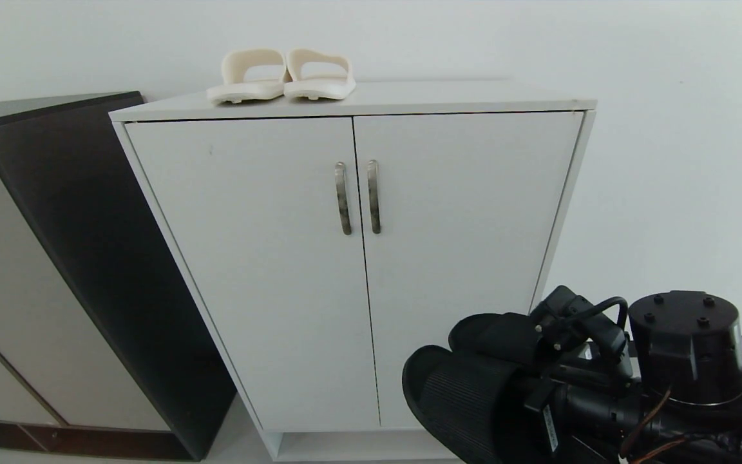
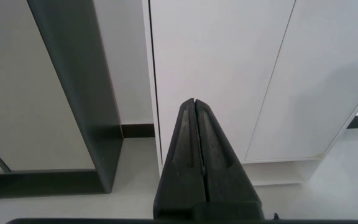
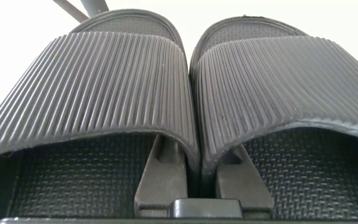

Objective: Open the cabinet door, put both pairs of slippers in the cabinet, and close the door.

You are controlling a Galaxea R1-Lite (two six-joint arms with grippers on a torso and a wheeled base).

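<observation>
Right hand (image 3: pixel 199 177) clamped on black slippers (image 1: pixel 467 399), left hand (image 2: pixel 194 109) closed (empty), cream slippers (image 1: pixel 284 77) atop cabinet (image 1: pixel 248 270)

Head: forward, slightly down, onto cabinet (image 1: pixel 248 290) front.
Left wrist: low, near same cabinet (image 2: pixel 216 62).
Right wrist: against black slippers (image 3: pixel 104 81).

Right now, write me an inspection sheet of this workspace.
Surface: cabinet top, white, flat.
Job's things: cream slippers side by side on the cabinet top; black slippers held low on the right; cabinet doors both shut.
Clutter: nothing seen.
End effectors: left end effector shut, empty, facing the cabinet; right end effector clamped on the black slippers.
Cables: black cable looped on the right arm.
Surroundings: dark unit left of the cabinet; white wall behind.
</observation>
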